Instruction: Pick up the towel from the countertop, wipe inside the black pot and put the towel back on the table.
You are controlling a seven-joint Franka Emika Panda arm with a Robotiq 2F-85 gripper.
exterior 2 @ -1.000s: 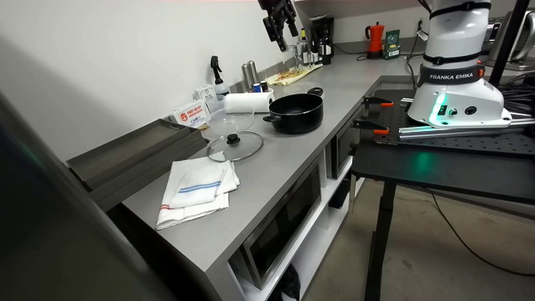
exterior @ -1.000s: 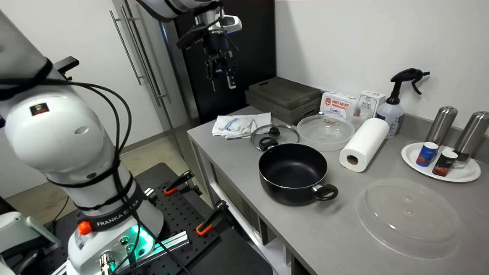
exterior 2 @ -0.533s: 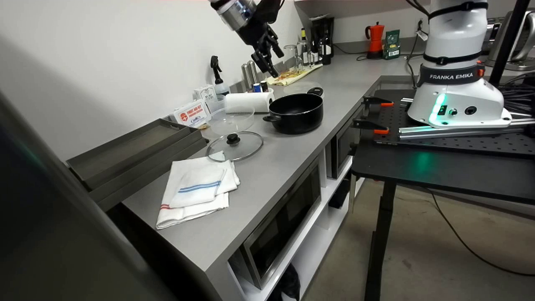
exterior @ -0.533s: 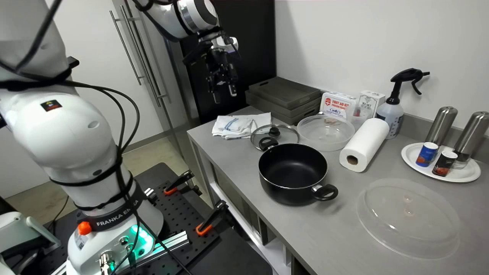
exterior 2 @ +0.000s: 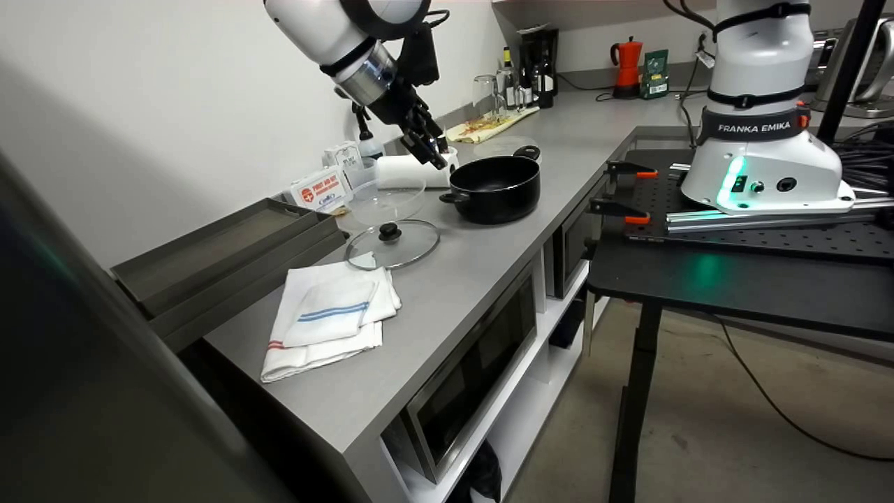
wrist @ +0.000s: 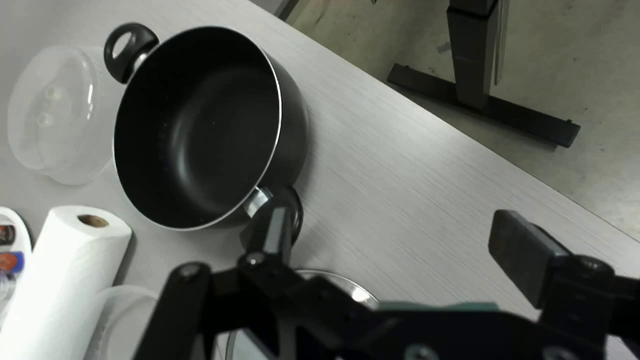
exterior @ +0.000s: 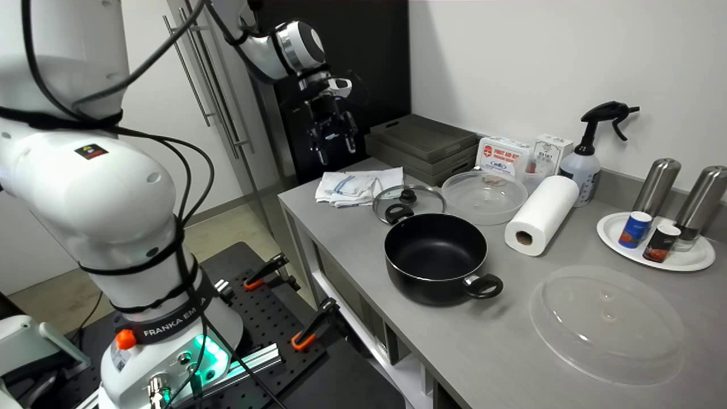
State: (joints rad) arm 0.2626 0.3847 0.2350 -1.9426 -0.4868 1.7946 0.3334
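Observation:
The white towel [exterior: 355, 186] lies folded on the grey countertop [exterior: 341, 244], close to its end. Blue stripes show on its upper layer, and in an exterior view the towel [exterior 2: 328, 314] also has a red stripe at one corner. The black pot [exterior: 436, 255] stands upright with its inside bare and dark, as the wrist view of the pot [wrist: 210, 130] confirms. My gripper [exterior: 337, 154] hangs in the air above the countertop, apart from both. In the wrist view the gripper [wrist: 391, 216] is wide open, nothing between its fingers. No towel is discernible there.
A glass lid [exterior 2: 393, 244] lies between towel and pot. Behind stand a clear bowl [exterior: 484, 196], a paper-towel roll [exterior: 542, 216], a first-aid box [exterior: 503, 154] and stacked grey trays [exterior: 423, 145]. A clear plastic cover [exterior: 608, 324] rests beyond the pot's handle.
My gripper has come down lower over the countertop and moved toward the towel end, staying open. Towel, pot and lid have not moved.

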